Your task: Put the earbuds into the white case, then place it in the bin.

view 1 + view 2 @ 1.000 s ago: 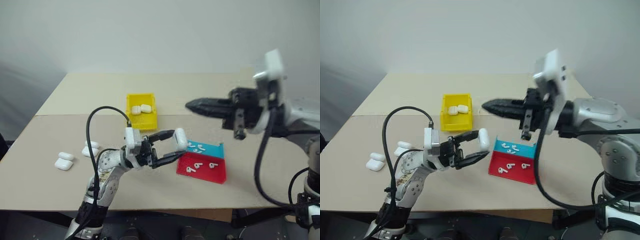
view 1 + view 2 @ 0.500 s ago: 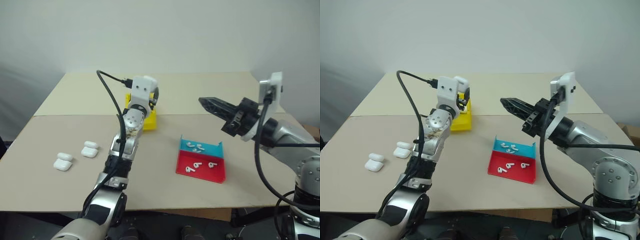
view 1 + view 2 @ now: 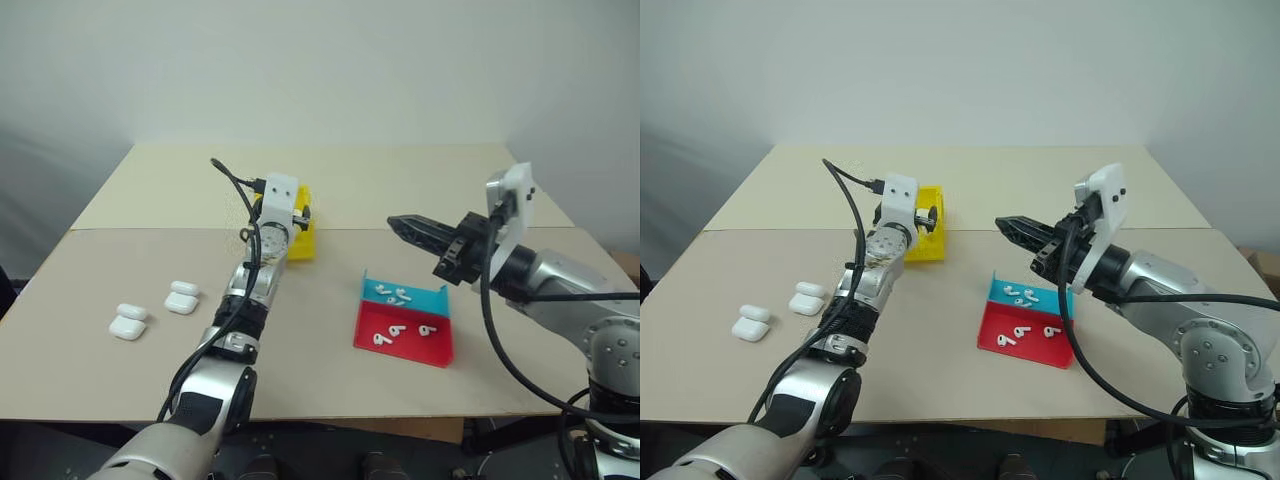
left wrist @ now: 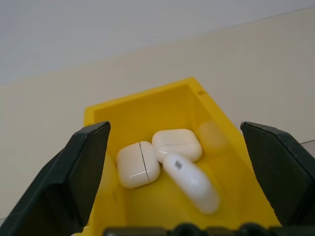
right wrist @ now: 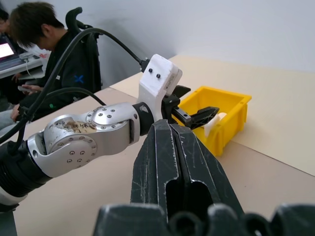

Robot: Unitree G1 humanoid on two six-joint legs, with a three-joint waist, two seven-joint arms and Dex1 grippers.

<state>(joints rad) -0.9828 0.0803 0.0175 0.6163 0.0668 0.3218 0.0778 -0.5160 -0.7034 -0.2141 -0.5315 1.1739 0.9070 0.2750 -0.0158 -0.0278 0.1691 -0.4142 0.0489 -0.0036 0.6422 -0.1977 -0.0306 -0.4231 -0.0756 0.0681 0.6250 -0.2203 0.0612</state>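
Yellow bin (image 4: 224, 147) between spread left hand (image 4: 182, 172) fingers; right hand (image 3: 412, 228) pinched together above red-and-blue tray (image 3: 405, 340).

Honestly there's no readable text, brand, number or label anywhere on this one. The closest thing is a small blue mark on the black jacket (image 5: 74, 73) of the person sitting in the background of the right wrist view, and I can't make it out as any letter or logo.
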